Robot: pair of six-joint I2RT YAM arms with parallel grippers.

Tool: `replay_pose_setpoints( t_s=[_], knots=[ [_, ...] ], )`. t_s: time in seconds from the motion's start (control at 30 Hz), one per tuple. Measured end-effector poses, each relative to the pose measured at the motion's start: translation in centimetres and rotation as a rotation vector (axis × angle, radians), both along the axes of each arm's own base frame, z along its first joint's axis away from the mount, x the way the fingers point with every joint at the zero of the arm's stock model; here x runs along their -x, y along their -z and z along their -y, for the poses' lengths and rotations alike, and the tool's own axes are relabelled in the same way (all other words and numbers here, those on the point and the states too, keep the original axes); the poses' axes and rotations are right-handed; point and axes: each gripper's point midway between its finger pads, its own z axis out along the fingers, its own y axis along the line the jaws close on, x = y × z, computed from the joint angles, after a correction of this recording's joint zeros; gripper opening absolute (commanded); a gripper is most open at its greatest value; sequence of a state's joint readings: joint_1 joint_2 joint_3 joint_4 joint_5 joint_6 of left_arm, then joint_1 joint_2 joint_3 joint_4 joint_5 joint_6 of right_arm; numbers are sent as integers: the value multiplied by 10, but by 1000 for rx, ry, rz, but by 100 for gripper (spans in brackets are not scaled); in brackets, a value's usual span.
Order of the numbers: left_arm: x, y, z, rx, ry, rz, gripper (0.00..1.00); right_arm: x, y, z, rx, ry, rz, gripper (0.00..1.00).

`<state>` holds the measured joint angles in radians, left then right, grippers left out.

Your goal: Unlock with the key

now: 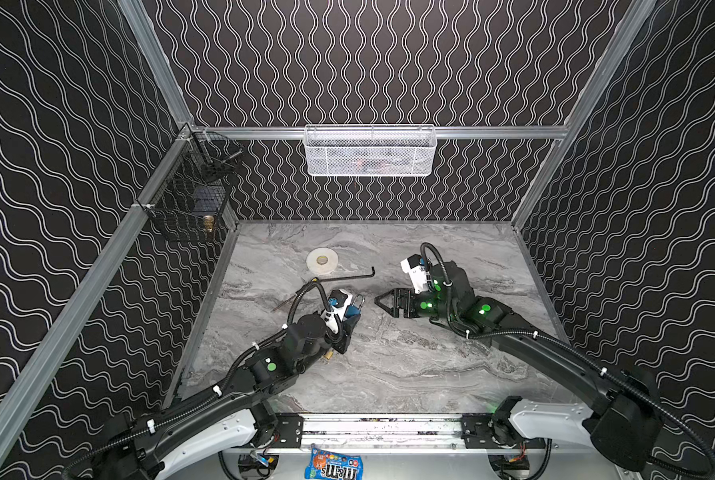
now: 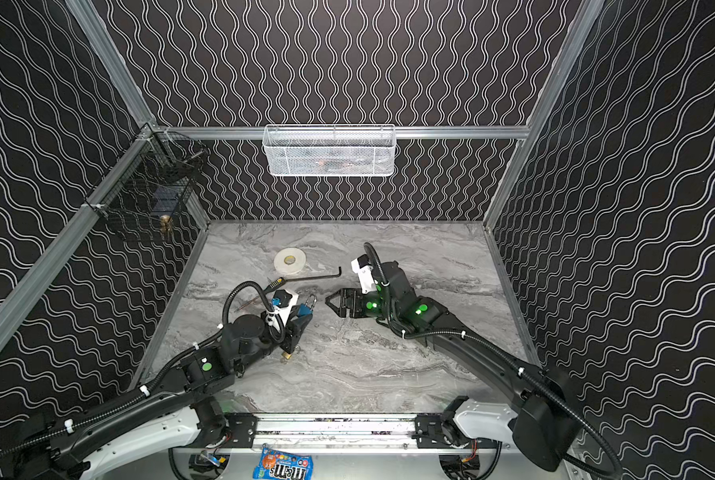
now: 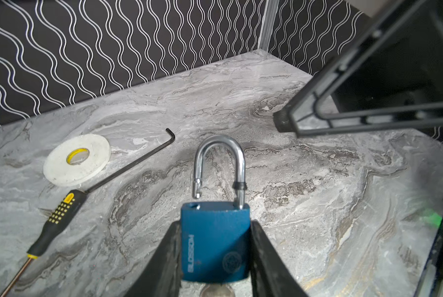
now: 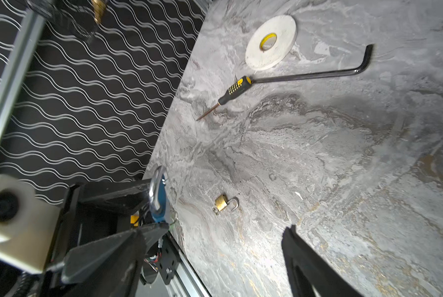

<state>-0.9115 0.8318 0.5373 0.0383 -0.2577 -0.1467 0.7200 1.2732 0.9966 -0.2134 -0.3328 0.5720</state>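
Clamping blue padlock (image 3: 215, 246) with my left gripper (image 3: 215, 226), right gripper (image 4: 220, 229) agape; wire basket (image 1: 173, 226) holds a brass piece (image 1: 208, 223); right wrist, not left, shows small brass padlock (image 4: 221, 202).

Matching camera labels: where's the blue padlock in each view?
Top view: blue padlock just left of centre.
Top view: same spot, just left of centre.
Left wrist: bottom centre, facing the camera.
Right wrist: lower left, seen edge-on.
Shared landmark: white tape roll, visible in all four.
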Motion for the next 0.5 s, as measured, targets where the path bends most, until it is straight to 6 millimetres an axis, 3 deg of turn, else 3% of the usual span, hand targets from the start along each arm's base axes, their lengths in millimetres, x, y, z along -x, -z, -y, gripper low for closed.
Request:
replay_pose_setpoints(
  t_s=[0.17,0.5],
  knots=[
    [-2,-1,4,-20,18,26,0,-13,-9,-16,34,-46,9,84],
    [-3,2,7,-38,31,36,0,-35,-4,-29,144,-75,4,85]
  ],
)
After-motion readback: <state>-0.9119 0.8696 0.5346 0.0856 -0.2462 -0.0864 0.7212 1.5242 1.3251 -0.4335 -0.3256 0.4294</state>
